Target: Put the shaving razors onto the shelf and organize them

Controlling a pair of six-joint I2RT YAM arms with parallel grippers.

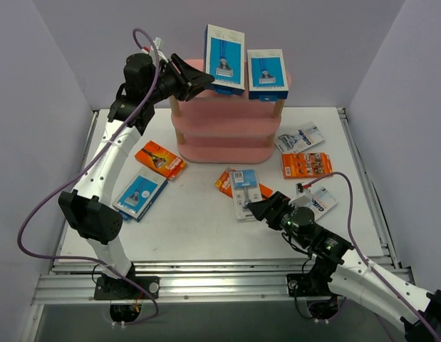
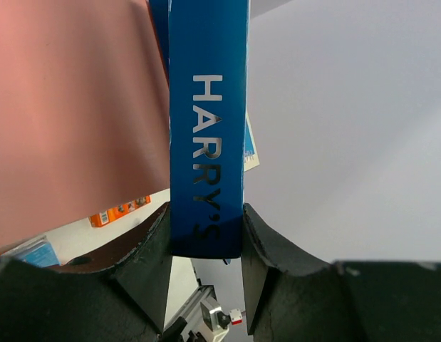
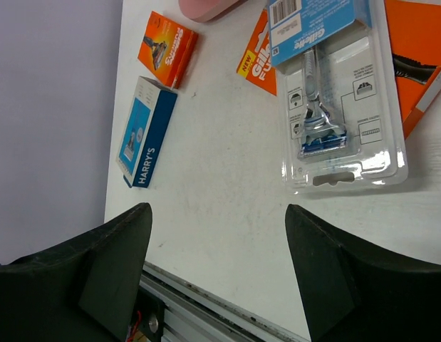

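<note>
My left gripper (image 1: 204, 80) is shut on the narrow edge of a blue-and-white razor box (image 1: 225, 58), which stands upright on the top board of the pink shelf (image 1: 224, 135). In the left wrist view the box's blue "HARRY'S" side (image 2: 207, 128) shows between the fingers. A second blue box (image 1: 268, 73) stands beside it on the top board. My right gripper (image 1: 256, 209) hangs open and empty well above the table, near the lower end of a clear blister pack (image 3: 334, 107) that lies over an orange card (image 3: 419, 50).
On the table lie a blue box (image 1: 140, 195) and an orange pack (image 1: 160, 159) at the left. A blister pack (image 1: 300, 137), an orange card (image 1: 306, 164) and another blister pack (image 1: 316, 199) lie at the right. The metal table rail (image 3: 206, 313) runs under my right gripper.
</note>
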